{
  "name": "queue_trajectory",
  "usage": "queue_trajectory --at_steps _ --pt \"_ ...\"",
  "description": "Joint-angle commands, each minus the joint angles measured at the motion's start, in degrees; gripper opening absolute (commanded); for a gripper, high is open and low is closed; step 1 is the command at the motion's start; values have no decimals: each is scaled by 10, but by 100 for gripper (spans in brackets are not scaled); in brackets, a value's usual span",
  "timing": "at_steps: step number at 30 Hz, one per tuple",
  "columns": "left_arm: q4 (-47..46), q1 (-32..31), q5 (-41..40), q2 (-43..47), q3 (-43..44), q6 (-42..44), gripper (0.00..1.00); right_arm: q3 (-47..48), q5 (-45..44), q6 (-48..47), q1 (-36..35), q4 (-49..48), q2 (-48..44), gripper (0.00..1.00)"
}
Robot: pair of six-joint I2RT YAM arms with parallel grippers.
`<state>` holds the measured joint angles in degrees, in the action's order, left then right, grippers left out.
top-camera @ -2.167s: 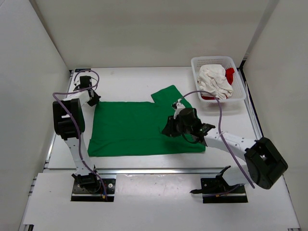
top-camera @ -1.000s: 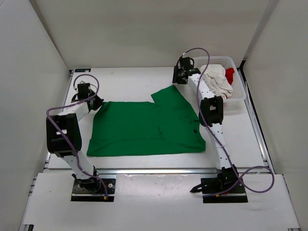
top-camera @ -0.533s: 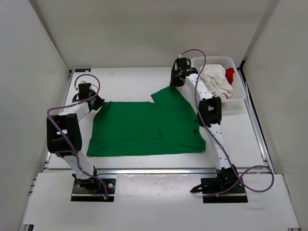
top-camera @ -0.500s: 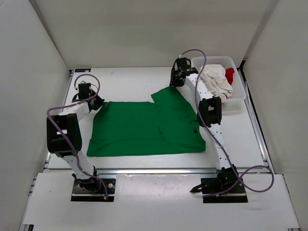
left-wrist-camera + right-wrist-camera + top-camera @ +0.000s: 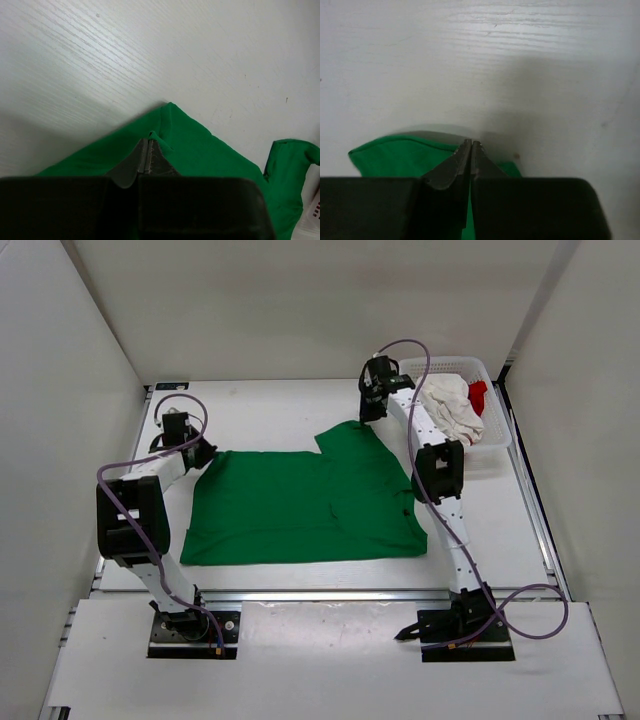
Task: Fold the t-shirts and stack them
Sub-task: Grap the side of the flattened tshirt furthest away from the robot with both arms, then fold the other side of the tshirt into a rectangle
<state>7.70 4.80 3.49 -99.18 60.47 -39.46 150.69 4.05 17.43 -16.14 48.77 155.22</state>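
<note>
The left gripper (image 5: 200, 453) is pinching the far-left corner of the green t-shirt (image 5: 300, 505), its jaws pressed fully together in the left wrist view (image 5: 146, 142), where a small ridge of green cloth (image 5: 200, 150) is bunching up at the fingertips. The right gripper (image 5: 368, 416), at about 1 o'clock from the shirt's middle, is likewise closing tight on the edge of the sleeve that is sticking out toward the back of the table (image 5: 270, 410); in the right wrist view its jaws (image 5: 471, 144) are meeting with no gap right at the cloth's rim, with green fabric (image 5: 395, 150) showing on either side of them. The shirt is lying flat and spread out across the centre of the table, its long side running from 9 o'clock to 3 o'clock, with the near edge lying just short of the rail in front of the arm bases. The right arm is reaching far forward along the shirt's right side, while the left arm is bending around its left side. At 2 o'clock on the table, a white mesh basket (image 5: 440, 364) is holding the crumpled white t-shirt (image 5: 450, 405), with the red t-shirt (image 5: 478, 392) peeking out beside it toward the basket's right wall.
</note>
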Motion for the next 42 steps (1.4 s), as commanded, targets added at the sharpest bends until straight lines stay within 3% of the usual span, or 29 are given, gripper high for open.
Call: queue_trajectory --at_steps 1,11,13,19,26,32,42 --pt "-4 7 13 48 4 3 0 -6 -26 -20 -10 24 -112 0" --pt "4 35 41 93 -39 4 0 -170 -125 -37 -64 84 -277 0" --pt "12 42 46 102 -54 7 0 -268 -134 -40 -73 76 -324 1" --pt "13 72 56 137 -99 18 0 -605 -108 -25 -79 -71 -546 0" --pt "48 98 71 159 -115 32 0 -769 -96 6 -74 -126 -661 0" --pt "81 100 50 212 -113 48 0 -850 -94 21 -58 -137 -759 0" --pt "93 108 14 268 -189 67 0 -1029 -78 75 -51 -160 -879 0"
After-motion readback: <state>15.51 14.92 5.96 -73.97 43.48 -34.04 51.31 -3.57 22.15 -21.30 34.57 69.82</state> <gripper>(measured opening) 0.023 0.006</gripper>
